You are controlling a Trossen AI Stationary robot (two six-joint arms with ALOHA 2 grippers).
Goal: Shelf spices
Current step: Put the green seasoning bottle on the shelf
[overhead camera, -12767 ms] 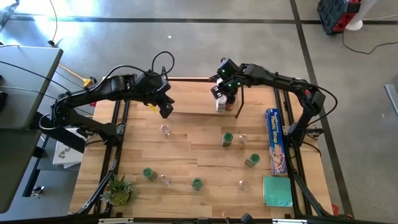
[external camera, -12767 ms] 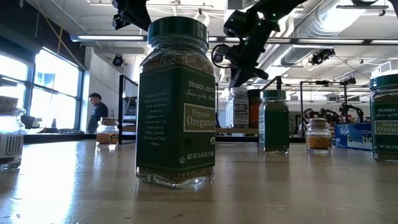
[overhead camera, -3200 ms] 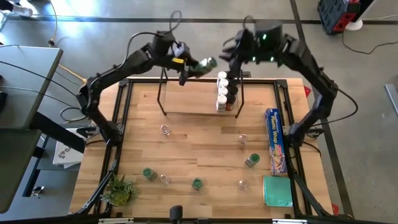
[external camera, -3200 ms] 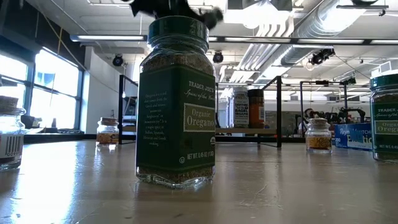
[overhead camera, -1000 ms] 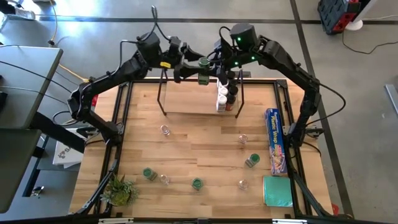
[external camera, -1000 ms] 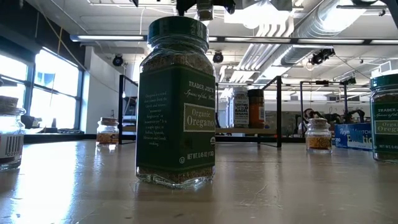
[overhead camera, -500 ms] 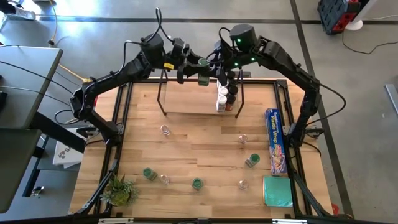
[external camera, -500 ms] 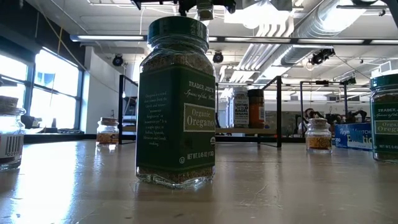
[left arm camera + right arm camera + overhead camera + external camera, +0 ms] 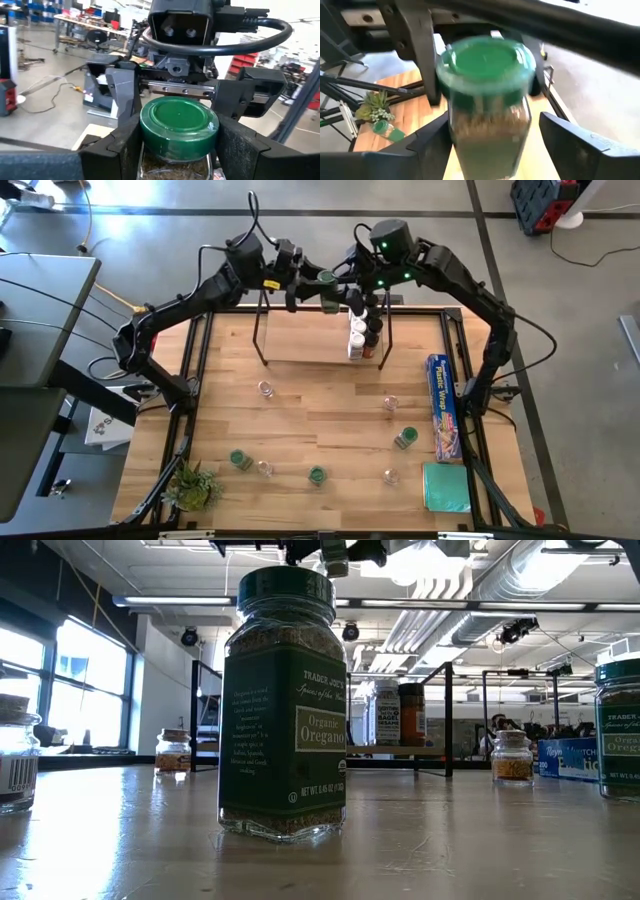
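Two grippers meet above the shelf: our left gripper pinches the green-lidded jar, our spread right gripper flanks it.

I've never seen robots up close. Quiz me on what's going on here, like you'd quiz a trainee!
1. True or false: the green-lidded jar is held up in the air, off the table.
2. Which one grips the jar: the left tool or the right tool?
3. Fill in: the long box near the table's right edge is ____.

Key: 1 true; 2 the left tool, the right one is open around the jar; 3 blue.
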